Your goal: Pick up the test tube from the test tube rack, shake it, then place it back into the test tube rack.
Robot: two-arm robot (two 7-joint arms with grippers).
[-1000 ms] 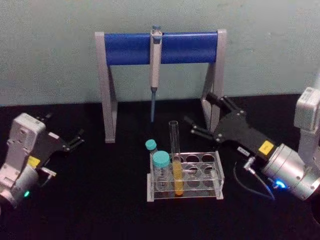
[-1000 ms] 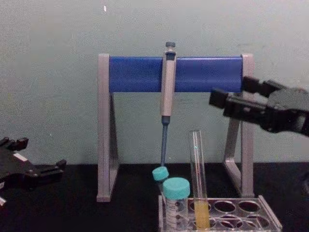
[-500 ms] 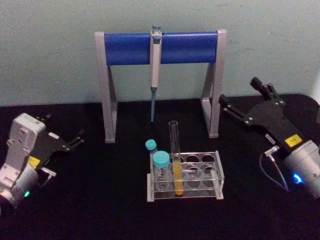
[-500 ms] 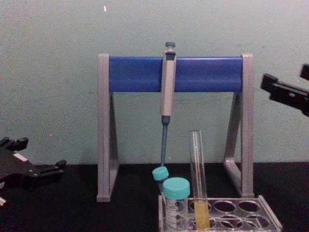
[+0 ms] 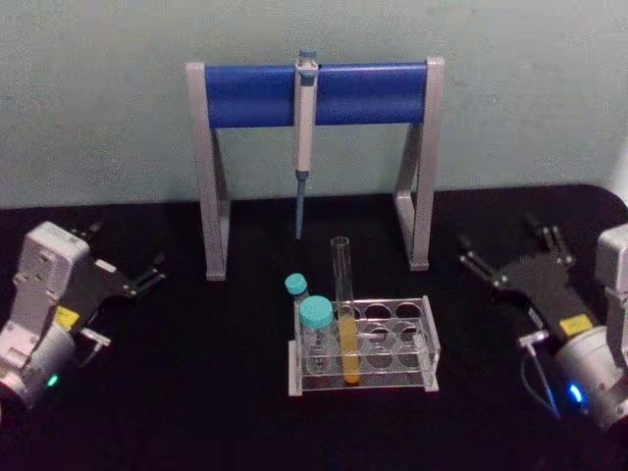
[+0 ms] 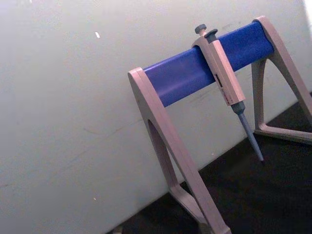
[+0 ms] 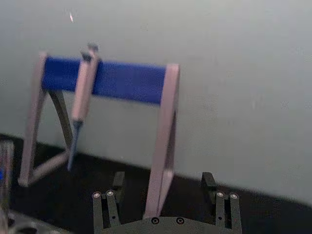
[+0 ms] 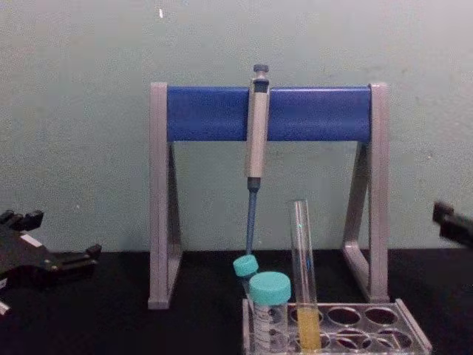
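At 9 o'clock from my R gripper (image 5: 510,257), jaws apart & empty, tube (image 5: 344,309) stands upright in rack (image 5: 429,345); L gripper (image 5: 126,267) farther.

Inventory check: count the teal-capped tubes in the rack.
2. The larger teal-capped tube stands at the test tube rack's front left corner; the smaller teal-capped tube stands just behind it. None looks hidden.

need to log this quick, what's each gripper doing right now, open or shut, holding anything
Left gripper: open, empty, low at the table's left side.
Right gripper: open, empty, right of the test tube rack.
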